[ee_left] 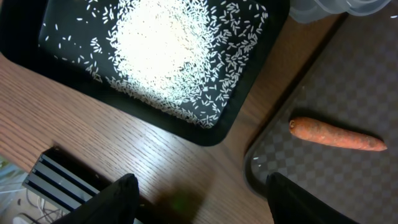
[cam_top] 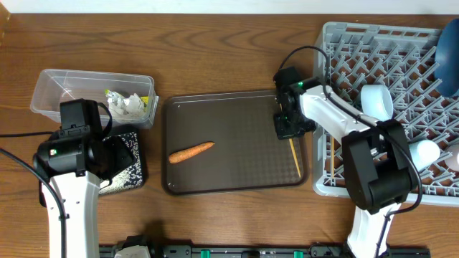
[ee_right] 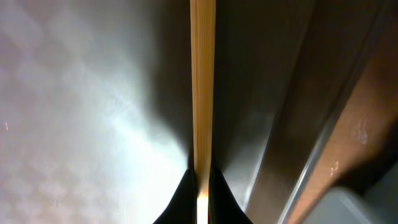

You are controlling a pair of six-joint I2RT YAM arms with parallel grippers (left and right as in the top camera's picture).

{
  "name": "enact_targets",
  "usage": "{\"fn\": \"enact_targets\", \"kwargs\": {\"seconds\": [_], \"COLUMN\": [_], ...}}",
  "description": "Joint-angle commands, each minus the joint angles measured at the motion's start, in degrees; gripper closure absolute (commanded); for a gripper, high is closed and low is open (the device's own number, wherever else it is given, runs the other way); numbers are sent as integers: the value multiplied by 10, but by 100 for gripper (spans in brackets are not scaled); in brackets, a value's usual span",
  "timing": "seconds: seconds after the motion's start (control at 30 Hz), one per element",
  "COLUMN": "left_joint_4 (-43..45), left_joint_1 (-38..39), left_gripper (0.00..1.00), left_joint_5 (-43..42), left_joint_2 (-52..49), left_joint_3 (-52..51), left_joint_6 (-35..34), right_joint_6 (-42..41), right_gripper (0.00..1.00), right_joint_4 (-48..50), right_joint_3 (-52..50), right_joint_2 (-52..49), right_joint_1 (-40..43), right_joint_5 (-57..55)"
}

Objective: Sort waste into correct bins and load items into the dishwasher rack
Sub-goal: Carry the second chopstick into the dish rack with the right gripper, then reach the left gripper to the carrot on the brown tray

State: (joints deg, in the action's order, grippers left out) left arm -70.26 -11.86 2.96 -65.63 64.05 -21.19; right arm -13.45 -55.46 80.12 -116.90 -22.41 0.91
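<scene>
An orange carrot [cam_top: 191, 152] lies on the brown serving tray [cam_top: 237, 179]; it also shows in the left wrist view [ee_left: 336, 134]. The black tray [cam_top: 128, 166] holds white rice [ee_left: 174, 50]. The clear tub [cam_top: 57, 89] holds crumpled napkins [cam_top: 128, 105] and a yellow-green wrapper. My left gripper [ee_left: 202, 199] is open above bare wood between the black tray and the serving tray. My right gripper [ee_right: 202, 180] is shut on a wooden chopstick [ee_right: 203, 81] at the serving tray's right side [cam_top: 295, 154]. The grey rack [cam_top: 373, 50] holds a white cup [cam_top: 378, 100] and a dark-blue plate [cam_top: 448, 54].
The rack stands right beside the serving tray's right rim. A pale bowl [cam_top: 423, 152] sits in the rack near my right arm. A black slatted rail [ee_left: 59, 180] runs along the table's front edge.
</scene>
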Motion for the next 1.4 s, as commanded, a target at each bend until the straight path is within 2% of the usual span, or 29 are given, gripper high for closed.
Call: {"fn": "enact_targets", "kwargs": {"seconds": [0.0,0.27,0.53,0.73,1.1,1.17,1.37], "left_joint_4": [-2,-2,-2,-2,-2,-2,-2], "left_joint_1": [-2,-2,-2,-2,-2,-2,-2], "left_gripper": [32,32,32,32,32,32,32], "left_joint_5": [0,0,0,0,0,0,0], "left_joint_2": [-2,-2,-2,-2,-2,-2,-2], "left_joint_3": [2,2,2,2,2,2,2], "left_joint_6": [-4,-4,-4,-4,-4,-4,-4], "right_joint_6": [-5,20,29,45,45,45,46], "right_gripper": [99,99,99,99,99,96,76], "right_joint_4": [-28,-102,-134,-143,-55,-57,-61], "right_joint_3": [62,199,210,153,6,5,6], "right_joint_2": [0,70,127,125,125,125,126], "right_joint_1": [-1,32,132,173,163,163,163], "right_joint_5": [11,1,-5,16,16,16,20]}}
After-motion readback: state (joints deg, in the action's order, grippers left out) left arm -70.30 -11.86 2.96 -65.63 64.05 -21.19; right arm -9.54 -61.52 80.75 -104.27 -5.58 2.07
